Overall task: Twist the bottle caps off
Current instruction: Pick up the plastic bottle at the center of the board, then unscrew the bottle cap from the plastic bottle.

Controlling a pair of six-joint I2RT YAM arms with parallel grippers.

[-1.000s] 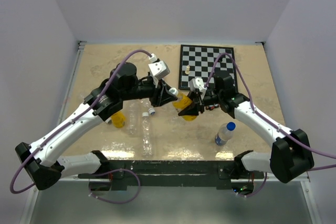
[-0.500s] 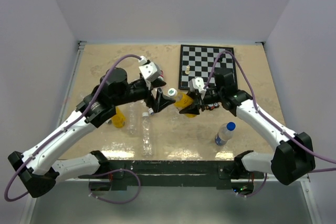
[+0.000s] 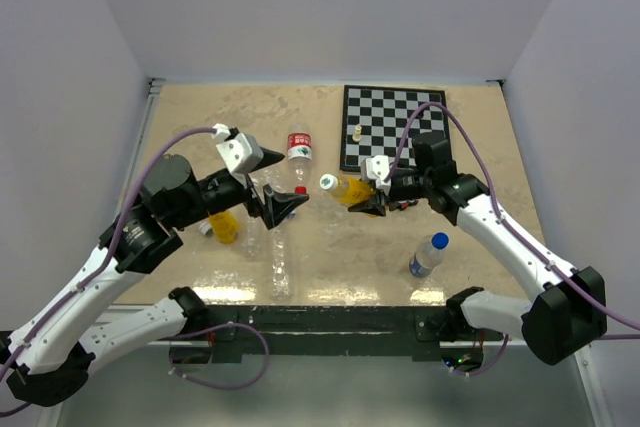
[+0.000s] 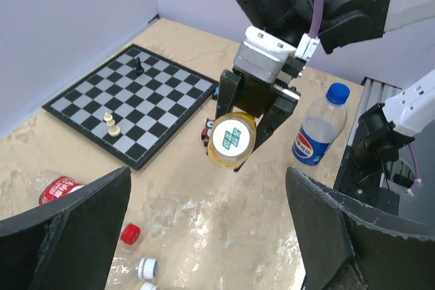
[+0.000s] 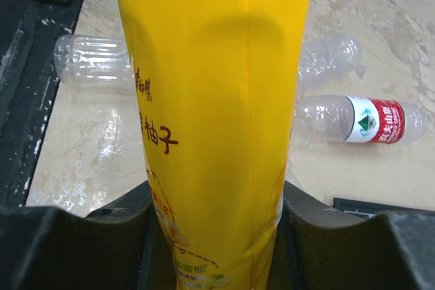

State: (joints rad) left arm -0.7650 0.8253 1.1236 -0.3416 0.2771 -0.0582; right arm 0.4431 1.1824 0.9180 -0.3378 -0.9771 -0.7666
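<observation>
An orange-yellow bottle (image 3: 346, 188) (image 5: 214, 100) is held off the table, lying sideways, with my right gripper (image 3: 364, 200) (image 5: 216, 236) shut round its body. Its white cap (image 3: 327, 182) (image 4: 232, 138) sits on the neck and faces my left gripper (image 3: 283, 203) (image 4: 211, 236), which is open and empty a short way to the left. A second orange-yellow bottle (image 3: 225, 226) lies under the left arm. The clear bottle with a blue-and-white label (image 3: 427, 256) (image 4: 318, 129) stands at the front right with its blue cap (image 3: 439, 240) (image 4: 338, 92) on.
Long clear unlabelled bottles (image 3: 279, 252) (image 5: 92, 59) lie near the front middle, their white cap (image 4: 146, 267) ends showing. A red-labelled bottle (image 3: 299, 145) (image 5: 363, 119) lies further back. The chessboard (image 3: 395, 127) (image 4: 132, 103) with a few pieces sits at the back right.
My left gripper has opened wide and drawn back to the left, away from the held bottle's cap. The right gripper still holds the bottle in about the same place.
</observation>
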